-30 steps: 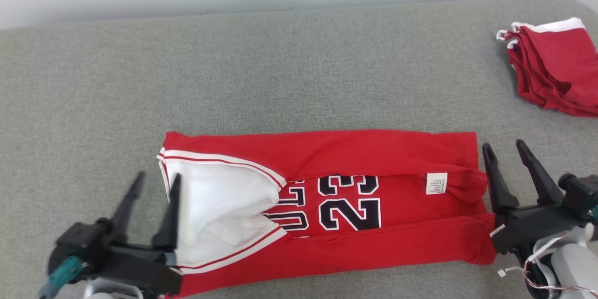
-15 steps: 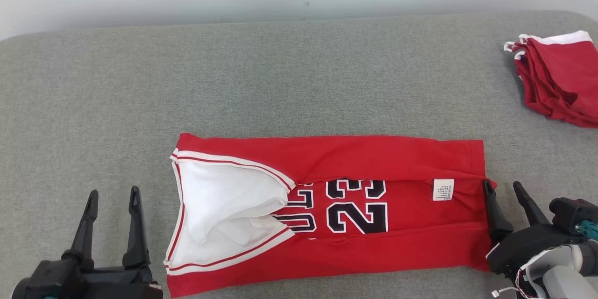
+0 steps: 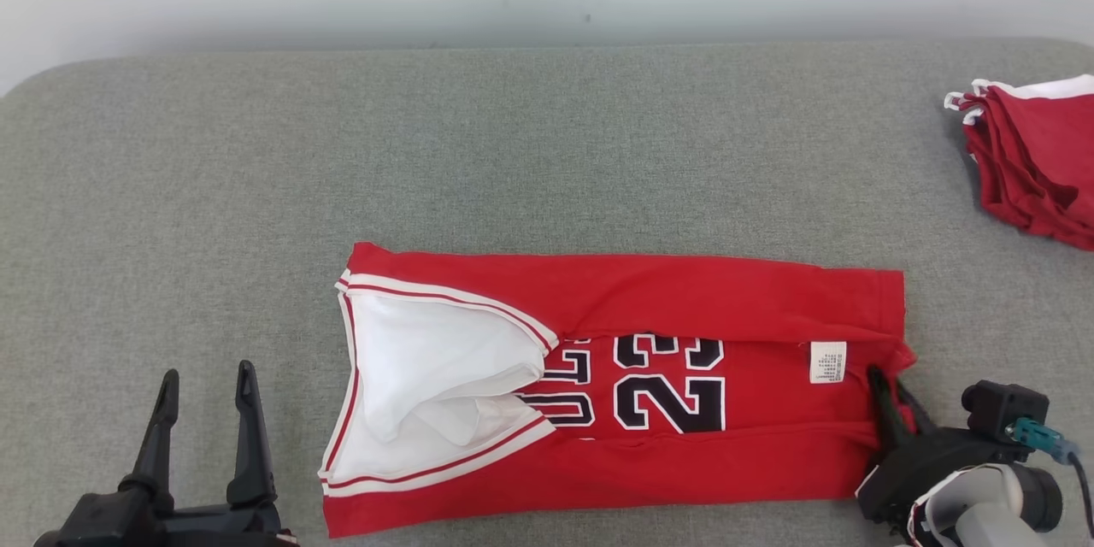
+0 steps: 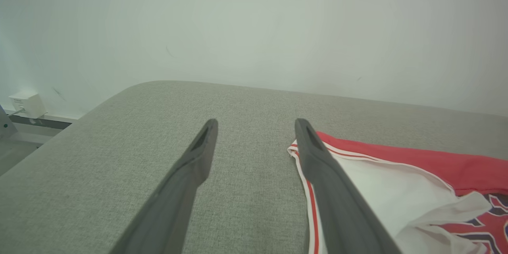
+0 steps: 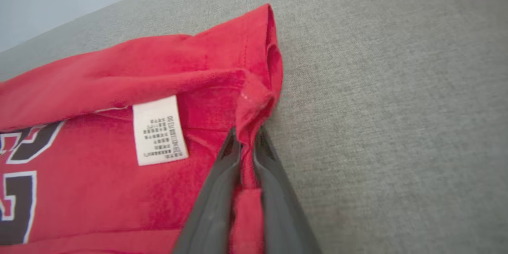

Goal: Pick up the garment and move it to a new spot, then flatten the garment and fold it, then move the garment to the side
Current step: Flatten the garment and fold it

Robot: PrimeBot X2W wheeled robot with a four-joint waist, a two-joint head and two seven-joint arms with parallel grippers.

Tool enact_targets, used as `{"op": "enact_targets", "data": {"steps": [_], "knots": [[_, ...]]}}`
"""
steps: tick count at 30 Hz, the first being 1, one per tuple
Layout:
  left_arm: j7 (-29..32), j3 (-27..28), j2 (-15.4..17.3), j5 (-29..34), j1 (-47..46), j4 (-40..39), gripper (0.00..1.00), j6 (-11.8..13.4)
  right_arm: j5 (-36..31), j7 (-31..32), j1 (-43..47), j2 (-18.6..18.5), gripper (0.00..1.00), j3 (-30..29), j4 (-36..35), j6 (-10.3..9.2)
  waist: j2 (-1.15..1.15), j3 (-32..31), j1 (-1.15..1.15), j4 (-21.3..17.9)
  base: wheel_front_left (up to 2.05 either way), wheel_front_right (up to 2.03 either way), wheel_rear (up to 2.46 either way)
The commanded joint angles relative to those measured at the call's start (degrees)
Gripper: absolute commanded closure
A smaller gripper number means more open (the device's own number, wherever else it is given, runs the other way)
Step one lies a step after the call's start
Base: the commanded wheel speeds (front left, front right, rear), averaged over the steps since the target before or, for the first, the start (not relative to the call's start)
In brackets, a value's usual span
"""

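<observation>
The garment [image 3: 649,299] is a red jersey with black numbers and a white inside, folded into a long strip on the grey surface; it also shows as the garment [image 4: 397,174] and the garment [image 5: 119,75]. At its right end my right gripper [image 3: 889,389] is shut on the garment's hem, with red cloth pinched between the fingers [image 5: 274,174]. My left gripper [image 3: 203,380] stands open to the left of the jersey's white-trimmed end, apart from it, and its right finger [image 4: 329,182] overlaps the white edge in the left wrist view.
A stack of folded red garments [image 3: 1034,158] lies at the far right of the grey padded surface [image 3: 513,154]. A pale wall runs behind the surface. A white box [image 4: 24,103] sits on the wall low at the left.
The right gripper has moved in onto the hem and closed on it. The left gripper drew back leftward from the jersey's end. The head camera also shifted, so the scene sits lower in view.
</observation>
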Motion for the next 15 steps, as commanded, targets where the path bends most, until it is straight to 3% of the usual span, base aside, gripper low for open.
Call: {"op": "enact_targets", "data": {"steps": [1, 6, 15], "knots": [[-0.16, 0.36, -0.29, 0.19, 0.78, 0.09, 0.0, -0.27, 0.38, 0.25, 0.46, 0.8, 1.0, 0.83, 1.18, -0.16, 0.0, -0.18, 0.0, 0.08, 0.0, 0.0, 0.0], [-0.17, 0.55, -0.51, 0.63, 1.29, 0.27, 0.0, -0.3, 1.29, -1.68, -0.71, -0.26, 1.0, 0.48, 2.23, -0.17, 0.0, -0.74, 0.0, -0.1, 0.0, 0.0, 0.0], [-0.16, -0.2, -0.65, 0.63, 1.83, -0.22, 0.0, -0.27, 0.51, -3.34, -2.0, -6.24, 1.0, -3.97, 3.32, -0.17, 0.0, -1.59, 0.0, -0.76, 0.0, 0.0, 0.0]]}}
